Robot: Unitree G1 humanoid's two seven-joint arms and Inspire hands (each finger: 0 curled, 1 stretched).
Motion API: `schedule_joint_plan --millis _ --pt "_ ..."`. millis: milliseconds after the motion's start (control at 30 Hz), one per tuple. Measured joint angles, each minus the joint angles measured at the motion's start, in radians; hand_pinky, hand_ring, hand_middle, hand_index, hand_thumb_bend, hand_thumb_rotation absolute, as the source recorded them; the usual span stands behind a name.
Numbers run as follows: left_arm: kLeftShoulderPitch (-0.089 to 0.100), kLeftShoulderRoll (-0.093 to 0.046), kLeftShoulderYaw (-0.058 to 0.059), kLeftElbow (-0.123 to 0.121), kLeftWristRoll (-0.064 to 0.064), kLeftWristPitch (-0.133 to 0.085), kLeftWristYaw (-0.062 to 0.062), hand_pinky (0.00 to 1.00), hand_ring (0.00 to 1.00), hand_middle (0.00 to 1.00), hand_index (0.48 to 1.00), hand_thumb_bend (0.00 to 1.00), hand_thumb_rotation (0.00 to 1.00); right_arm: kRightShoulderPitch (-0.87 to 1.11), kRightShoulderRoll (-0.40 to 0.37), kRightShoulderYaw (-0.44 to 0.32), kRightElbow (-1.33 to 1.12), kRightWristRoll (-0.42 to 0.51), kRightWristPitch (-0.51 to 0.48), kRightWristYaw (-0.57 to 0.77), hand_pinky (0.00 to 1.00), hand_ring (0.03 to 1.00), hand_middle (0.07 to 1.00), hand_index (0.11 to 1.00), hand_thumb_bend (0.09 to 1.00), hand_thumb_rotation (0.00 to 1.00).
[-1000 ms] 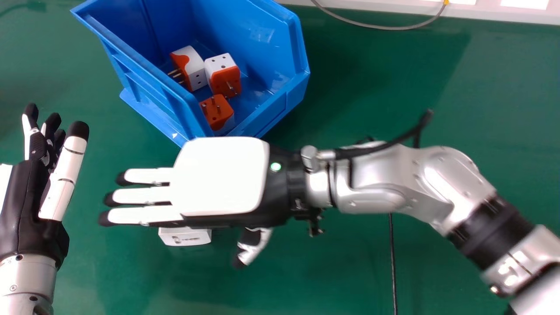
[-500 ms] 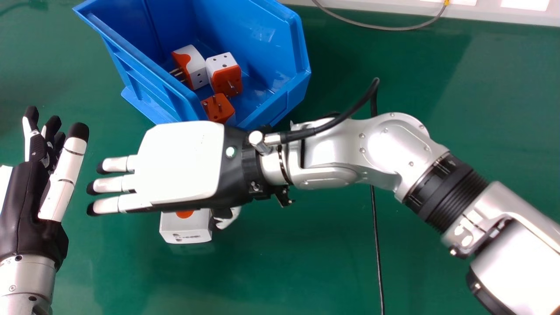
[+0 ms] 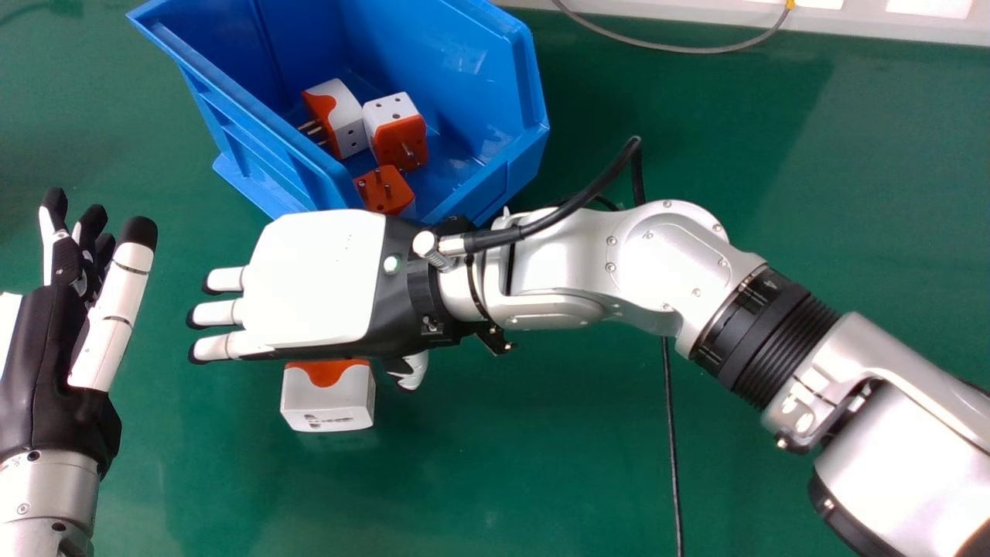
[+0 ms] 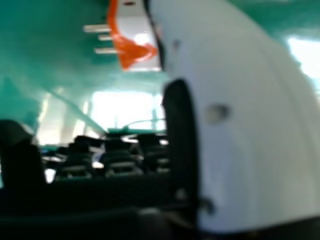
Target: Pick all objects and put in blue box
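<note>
**R robot hand [image 3: 317, 278] open by loose adapter [image 3: 328, 402]; 3 more in blue box [image 3: 410, 39]**

Head view: the R robot hand is palm-down, fingers extended w/ a slight bend, pointing to the robot's L. It's open, gripping nothing. Its thumb [image 3: 410, 370] is lower, just beside the loose adapter. That white/orange adapter sits on the green counter [image 3: 510, 464], btwn the box & the robot, partly hidden under the hand's near edge. Can't tell if hand & adapter touch.

R hand view: the same adapter shows w/ metal pins out, near the thumb. Img of it is partly cut off.

Box is on the counter beyond the hand, w/ 3 white/orange adapters inside: a L one [image 3: 340, 120] w/ pins twd robot's L, a mid one [image 3: 396, 131] right beside it, & a near one [image 3: 384, 192], orange pin side up, close to the near wall.

L robot hand [image 3: 39, 340] is at the L edge, open, fingers pointing away from the robot. Black cable [image 3: 671, 433] lies on the counter to the R; grey cable [image 3: 681, 49] at the far edge.
</note>
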Motion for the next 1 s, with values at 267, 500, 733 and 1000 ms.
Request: schedule_joint_plan --millis 267,500,733,1000 --pt "-0.003 0.000 0.000 0.000 0.000 0.004 -0.001 1.00 1.00 1.00 1.000 0.58 0.73 0.000 -0.008 0.006 -0.027 0.008 -0.007 0.046 0.85 0.974 0.985 0.933 0.674 0.11" --pt "-0.004 0.000 0.000 0.000 0.000 0.013 -0.001 1.00 1.00 1.00 1.000 0.58 0.73 0.000 -0.016 0.028 -0.027 0.006 -0.013 0.053 0.87 0.974 0.986 0.932 0.679 0.11" --pt "-0.004 0.000 -0.002 -0.010 0.000 0.022 -0.001 1.00 1.00 1.00 1.000 0.59 0.73 0.000 -0.003 0.036 -0.025 0.008 -0.016 0.063 0.88 0.977 0.985 0.932 0.679 0.11" --pt "-0.004 0.001 -0.002 -0.016 0.001 0.022 -0.001 1.00 1.00 1.00 1.000 0.61 0.74 0.000 0.007 0.040 0.004 0.009 -0.021 0.060 0.88 0.978 0.987 0.932 0.675 0.10"
